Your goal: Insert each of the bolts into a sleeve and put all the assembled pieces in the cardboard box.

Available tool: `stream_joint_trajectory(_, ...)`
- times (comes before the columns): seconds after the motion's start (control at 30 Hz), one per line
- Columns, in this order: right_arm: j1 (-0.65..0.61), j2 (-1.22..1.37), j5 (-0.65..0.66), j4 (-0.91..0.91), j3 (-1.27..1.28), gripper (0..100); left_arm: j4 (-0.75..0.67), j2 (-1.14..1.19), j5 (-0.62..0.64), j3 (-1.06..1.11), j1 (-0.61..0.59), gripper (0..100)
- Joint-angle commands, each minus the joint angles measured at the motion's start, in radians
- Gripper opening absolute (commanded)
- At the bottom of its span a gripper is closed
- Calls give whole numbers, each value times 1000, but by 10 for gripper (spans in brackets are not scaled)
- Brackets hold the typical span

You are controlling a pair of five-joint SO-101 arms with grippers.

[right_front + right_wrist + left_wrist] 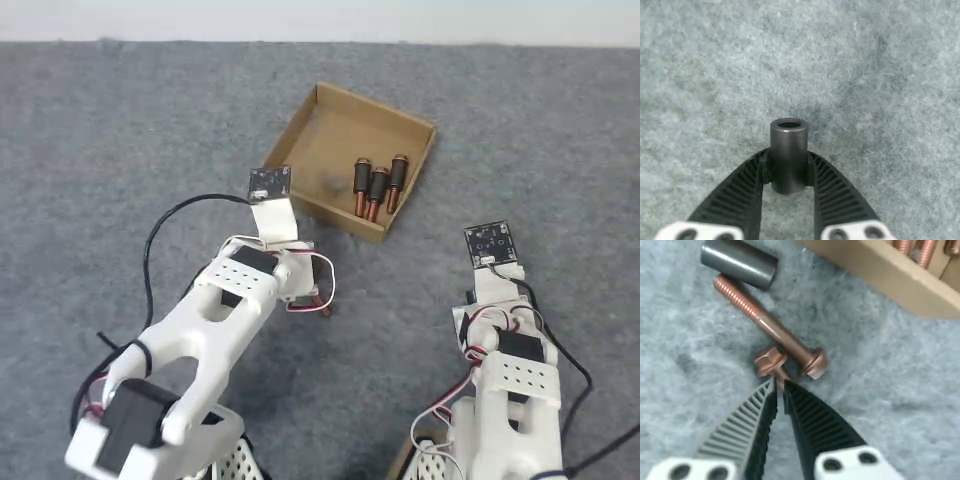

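Note:
My left gripper (779, 385) is empty above the shaft of a copper bolt (771, 362), whose flanged head sticks out past the fingertips. Just beyond it a second copper bolt (765, 326) lies flat on the carpet, and a dark grey sleeve (739, 262) lies at its threaded end. My right gripper (788, 161) is shut on another dark sleeve (788, 145), held with its open bore facing the camera above bare carpet. The cardboard box (300, 125) holds three assembled pieces (378, 186). The left arm (265, 270) sits just in front of the box; the right arm (495, 290) is off to its right.
Grey carpet covers the whole table. The near wall of the box (890, 275) rises right behind the loose bolts and sleeve. Cables (150, 250) loop beside the left arm. Open carpet lies between the two arms.

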Motion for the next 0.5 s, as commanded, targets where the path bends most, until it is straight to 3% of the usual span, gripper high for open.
stream_joint_trajectory(0.0,-15,-28,23,-12,-3,7,6,-114,64,-2,2,110)
stream_joint_trajectory(0.13,-15,-28,23,-12,-3,7,-6,-153,74,44,-5,164)
stream_joint_trajectory(0.27,-15,-28,23,-12,-3,7,-58,-101,80,67,-6,145)
stream_joint_trajectory(0.47,-15,-28,23,-12,-3,7,-11,-8,80,-16,-8,140)
